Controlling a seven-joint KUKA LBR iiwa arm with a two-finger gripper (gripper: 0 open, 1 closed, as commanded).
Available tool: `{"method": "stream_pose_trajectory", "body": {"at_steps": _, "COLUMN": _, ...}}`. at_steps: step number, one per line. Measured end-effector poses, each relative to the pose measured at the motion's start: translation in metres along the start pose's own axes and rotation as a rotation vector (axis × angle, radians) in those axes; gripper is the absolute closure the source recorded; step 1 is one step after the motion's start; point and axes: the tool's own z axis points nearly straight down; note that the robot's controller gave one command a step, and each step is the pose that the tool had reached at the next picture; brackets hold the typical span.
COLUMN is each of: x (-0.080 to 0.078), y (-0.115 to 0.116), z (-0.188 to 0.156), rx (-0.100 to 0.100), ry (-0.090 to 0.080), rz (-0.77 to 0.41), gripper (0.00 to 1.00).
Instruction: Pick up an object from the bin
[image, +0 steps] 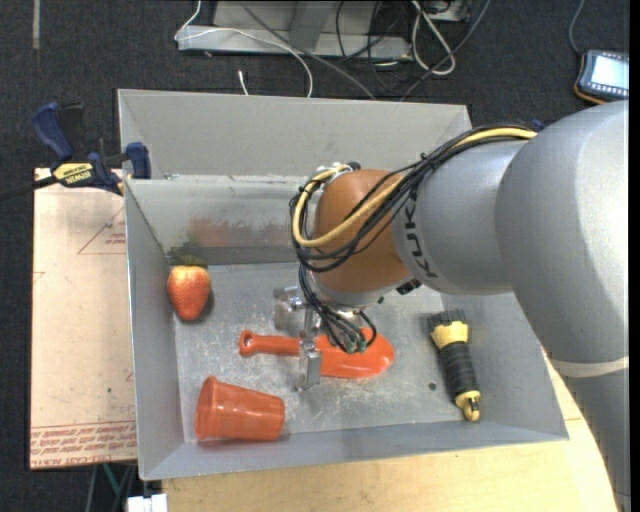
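Lighting bright and diffuse, coming from above. Floor of the bin (400, 405) evenly lit, no hard glare. Soft shadow on that floor beneath the arm (560, 220) and its orange cover (360, 240). Broad pale sheen along the arm's grey casing. Back wall of the bin carries a faint red reflection above the red fruit (189, 290). A short shadow hugs the orange cup (238, 410).

One camera above the bin (300, 135), tilted from 6 o'clock, close in, arm (560, 220) entering from 3 o'clock.
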Motion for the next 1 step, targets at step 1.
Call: {"method": "stream_pose_trajectory", "body": {"at_steps": 1, "x": 0.0121, "y": -0.042, "z": -0.0014, "rx": -0.003, "ry": -0.025, "rz": -0.152, "gripper": 0.0}}
